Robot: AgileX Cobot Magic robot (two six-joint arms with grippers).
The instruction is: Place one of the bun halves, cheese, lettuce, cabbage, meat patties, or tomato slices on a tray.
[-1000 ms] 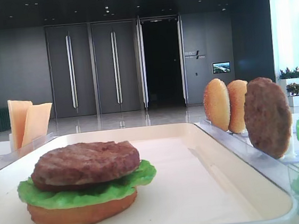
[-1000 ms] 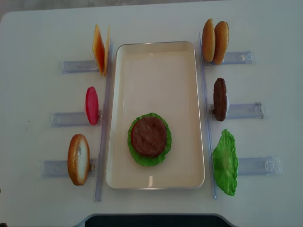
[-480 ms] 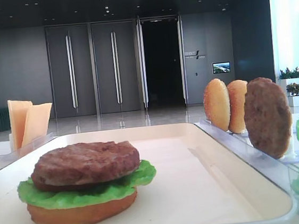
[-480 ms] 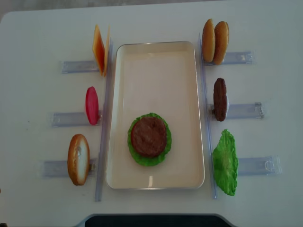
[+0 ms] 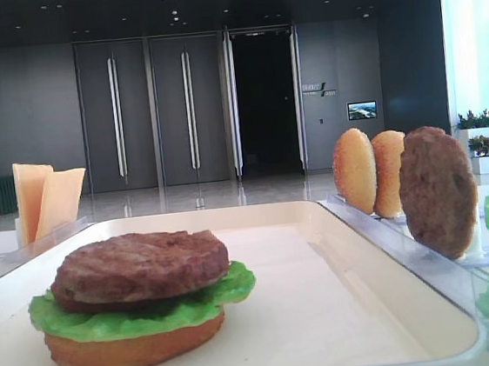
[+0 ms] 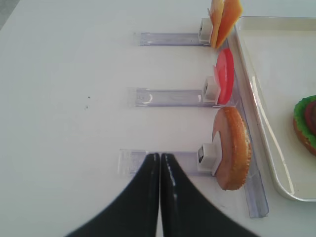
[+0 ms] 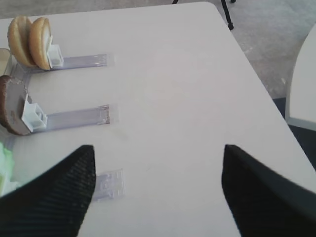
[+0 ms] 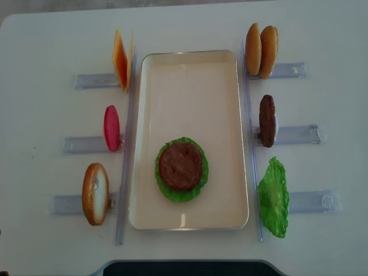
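While our left gripper (image 6: 159, 163) hangs over the white table (image 8: 46, 34) with its two black fingers pressed together and nothing between them, a bun half (image 6: 232, 147) stands on edge just ahead and to its right, clipped in a clear plastic holder (image 6: 163, 160) whose strip runs right under our fingertips. Farther ahead stand a red tomato slice (image 6: 225, 75) and, beyond it, the cheese slices (image 6: 223, 19), each in its own holder. To the right of all three we see the rim of the cream-white tray (image 6: 256, 98).

Our right gripper (image 7: 158, 192) hovers with its dark fingers (image 7: 54, 197) spread wide, holding nothing, above bare tabletop. Ahead and to its left we see a meat patty (image 7: 11, 111) upright in a holder, and farther on two bun halves (image 7: 29, 42) side by side. A patch of green lettuce (image 7: 5, 163) shows just left of our left finger.

From overhead, the tray (image 8: 190, 75) lies between the two rows, and on its near part a patty (image 8: 180, 166) rests on a lettuce leaf (image 8: 167, 192); the low view shows a bun half (image 5: 135, 347) beneath them. A second lettuce leaf (image 8: 273, 198) lies just right of the tray.

Beyond the table we see a dim hall with tall grey doors (image 5: 154, 114), one doorway open and dark, a glossy floor, and potted plants (image 5: 478, 119) at the far right.
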